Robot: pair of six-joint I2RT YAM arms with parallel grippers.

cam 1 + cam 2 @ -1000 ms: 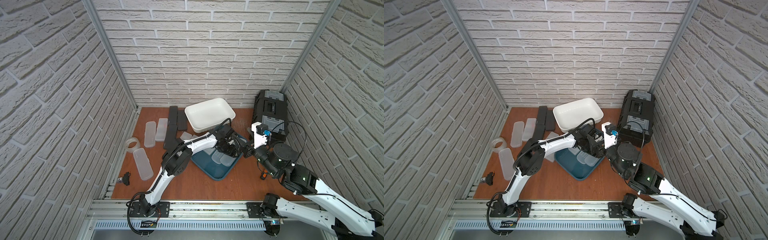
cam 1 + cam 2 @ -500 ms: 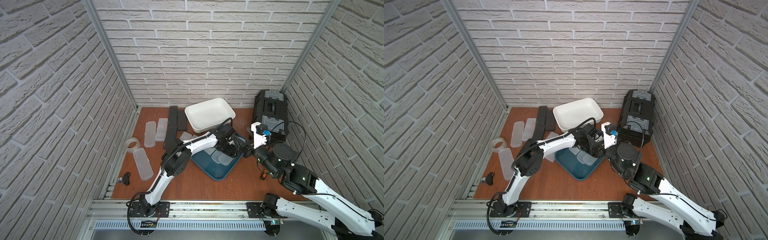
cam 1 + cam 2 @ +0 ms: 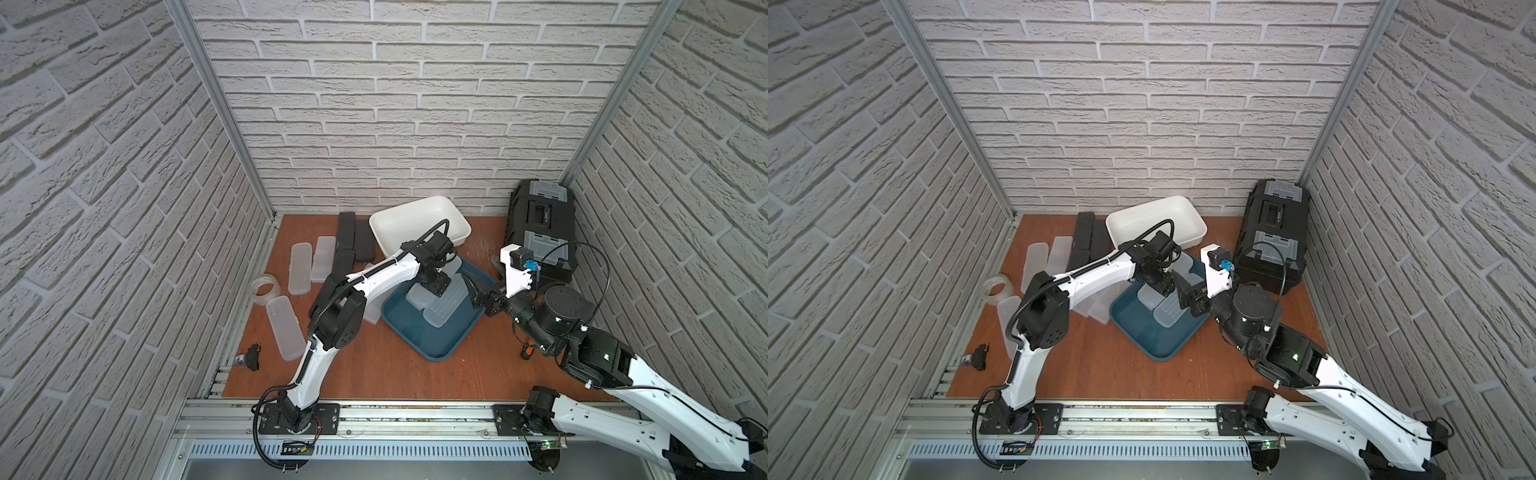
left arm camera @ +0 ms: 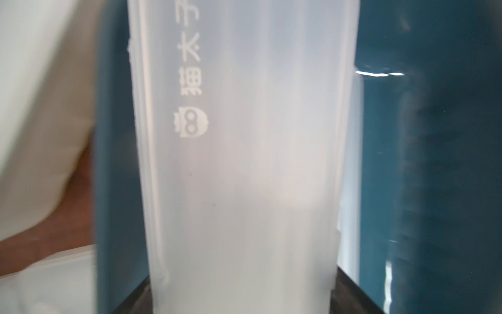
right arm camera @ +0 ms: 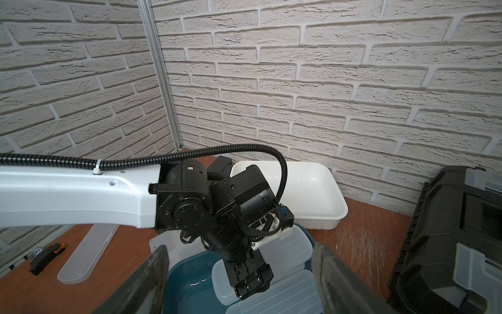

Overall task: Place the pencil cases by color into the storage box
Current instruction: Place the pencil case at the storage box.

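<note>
The left gripper has shifted sideways over the last second. Seen in a top view, the left gripper [image 3: 435, 288] stays down in the blue storage box [image 3: 430, 356], and the right gripper [image 3: 478, 294] waits just beside it, jaws apart and empty. Left wrist view: its fingers [image 4: 350, 296] clamp a frosted pencil case [image 4: 244, 163] over the box floor. Right wrist view: more frosted cases [image 5: 274, 296] lie inside the box

White brick-pattern walls [image 3: 415, 104] close three sides, joined by slanting aluminium corner posts [image 3: 224, 116]. The tabletop [image 3: 374, 374] is reddish-brown wood, evenly lit, with a slotted aluminium rail [image 3: 415, 415] along its front edge.
</note>
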